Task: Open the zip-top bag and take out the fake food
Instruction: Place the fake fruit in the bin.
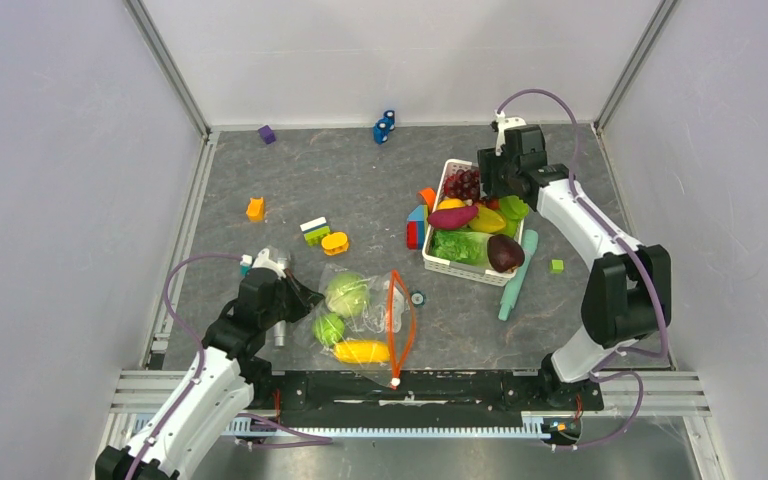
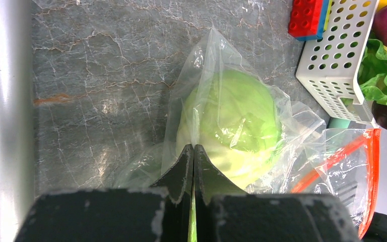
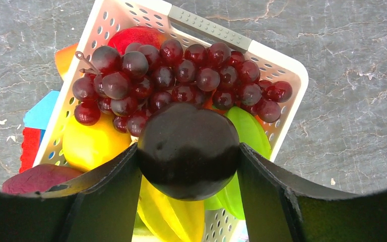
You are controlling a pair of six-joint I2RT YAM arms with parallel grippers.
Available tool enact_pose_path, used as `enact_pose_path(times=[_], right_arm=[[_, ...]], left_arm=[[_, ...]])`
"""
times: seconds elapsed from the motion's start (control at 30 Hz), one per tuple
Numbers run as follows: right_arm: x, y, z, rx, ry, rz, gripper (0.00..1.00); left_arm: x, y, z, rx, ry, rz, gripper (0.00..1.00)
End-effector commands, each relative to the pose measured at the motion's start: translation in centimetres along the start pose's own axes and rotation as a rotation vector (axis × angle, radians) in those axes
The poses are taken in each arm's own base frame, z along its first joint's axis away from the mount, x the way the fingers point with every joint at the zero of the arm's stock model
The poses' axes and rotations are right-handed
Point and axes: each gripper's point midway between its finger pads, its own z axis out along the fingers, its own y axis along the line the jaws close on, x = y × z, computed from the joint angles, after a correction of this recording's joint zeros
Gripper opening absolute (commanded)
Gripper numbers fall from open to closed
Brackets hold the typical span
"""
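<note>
Anchor and unload
Left gripper [image 2: 193, 154] pinches the zip-top bag [image 2: 216, 55] to steady it; right gripper [image 3: 189, 150] grips a dark round fruit [image 3: 189, 136] over the basket [image 3: 206, 27]

top: high, from near edge, whole worktop [image 1: 340, 170] | left wrist: close on bag [image 2: 221, 101] | right wrist: close above basket [image 3: 206, 27] | basket in all views
</note>
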Motion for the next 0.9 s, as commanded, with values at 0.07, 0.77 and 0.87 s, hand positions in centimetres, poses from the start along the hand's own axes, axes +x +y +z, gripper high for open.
enact_pose_path(times=[0.07,0.77,0.87], right_arm=[[-2.1,-0.5,0.6,0.02,-0.036,-0.017,0.66],[-5.9,-0.7,-4.2,0.015,-0.164,0.013,0.98],[-6.7,0.2,-5.7,-0.042,-0.193,0.009,0.98]], left_arm=[[-0.3,-0.5,-0.3,0.011,-0.007,-0.007,0.02],[-0.4,-0.6,-0.5,0.009,-0.009,-0.009,0.02],[-0.5,-0.7,-0.6,0.011,-0.012,-0.009,0.02]])
